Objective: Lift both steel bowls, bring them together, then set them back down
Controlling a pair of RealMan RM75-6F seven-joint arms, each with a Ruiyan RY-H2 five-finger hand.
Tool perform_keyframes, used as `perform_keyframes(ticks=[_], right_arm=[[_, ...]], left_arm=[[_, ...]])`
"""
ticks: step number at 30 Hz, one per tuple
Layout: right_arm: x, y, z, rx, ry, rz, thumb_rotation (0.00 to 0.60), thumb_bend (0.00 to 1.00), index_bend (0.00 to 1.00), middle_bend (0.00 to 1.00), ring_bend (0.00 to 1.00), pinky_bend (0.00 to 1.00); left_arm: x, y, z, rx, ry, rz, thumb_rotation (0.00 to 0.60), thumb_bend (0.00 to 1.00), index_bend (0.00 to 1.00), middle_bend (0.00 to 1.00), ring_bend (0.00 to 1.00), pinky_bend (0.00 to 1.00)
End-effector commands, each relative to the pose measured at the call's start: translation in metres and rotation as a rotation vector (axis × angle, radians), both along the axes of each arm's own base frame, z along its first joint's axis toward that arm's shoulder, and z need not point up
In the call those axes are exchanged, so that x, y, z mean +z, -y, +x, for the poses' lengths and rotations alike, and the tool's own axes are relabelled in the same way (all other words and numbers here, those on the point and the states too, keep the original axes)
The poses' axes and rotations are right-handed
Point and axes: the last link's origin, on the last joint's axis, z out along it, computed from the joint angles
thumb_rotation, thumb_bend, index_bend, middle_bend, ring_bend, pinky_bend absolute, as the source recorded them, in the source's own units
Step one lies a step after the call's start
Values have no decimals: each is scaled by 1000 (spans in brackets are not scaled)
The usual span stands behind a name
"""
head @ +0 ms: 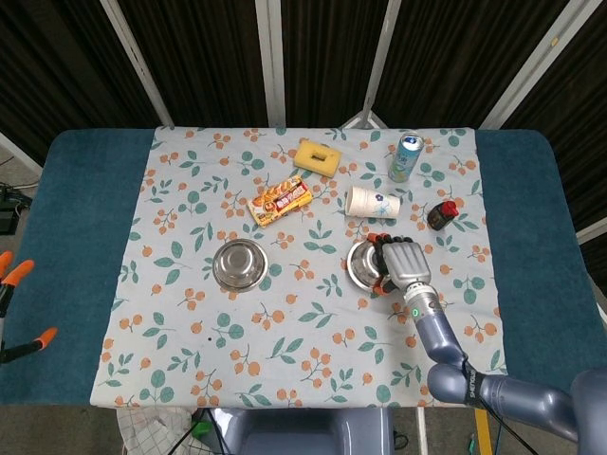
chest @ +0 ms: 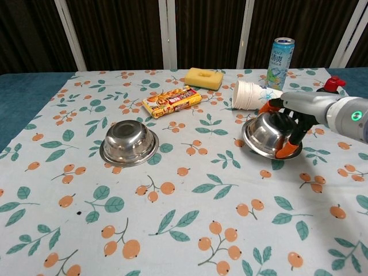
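Two steel bowls are in play. The left bowl sits upside down on the floral cloth, with nothing touching it. My right hand grips the right bowl by its right rim, orange fingertips curled over the edge. This bowl is raised a little off the cloth and tilted, its opening turned toward the left. Of my left hand only spread orange fingertips show at the far left edge of the head view, off the table and far from the left bowl, holding nothing.
Just behind the lifted bowl lies a stack of paper cups on its side. A drink can and a dark red-capped bottle stand further back. A yellow sponge and a snack packet lie behind the left bowl.
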Motion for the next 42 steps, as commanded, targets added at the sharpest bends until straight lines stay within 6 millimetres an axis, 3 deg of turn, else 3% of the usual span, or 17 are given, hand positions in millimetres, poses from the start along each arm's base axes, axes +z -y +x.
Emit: perform_keyframes(ticks=[1, 7, 14, 20, 31, 42], right_arm=[[13, 1, -1, 8, 5, -31, 600, 155, 353, 271, 383, 238], [41, 3, -4, 23, -9, -95, 600, 155, 353, 270, 383, 238], [75, 4, -11, 9, 14, -154, 600, 155, 353, 270, 383, 238], [96, -4, -13, 1, 98, -172, 600, 154, 353, 270, 383, 238], [121, -13, -23, 4, 119, -207, 600, 154, 353, 270, 383, 238], [131, -8, -37, -35, 89, -243, 600, 155, 353, 270, 383, 238]], left_arm=[[3, -30, 17, -24, 0, -56, 600, 22, 169, 0, 0, 229], [-12, -76, 35, -20, -28, -180, 600, 19, 168, 0, 0, 229], [-51, -129, 53, -14, 0, -331, 600, 10, 168, 0, 0, 227], [-88, -158, 71, -40, 46, -424, 600, 0, 168, 0, 0, 216], [-153, -195, 86, -22, 61, -579, 600, 0, 168, 0, 0, 207], [-184, -201, 116, -56, 64, -691, 600, 0, 167, 0, 0, 197]])
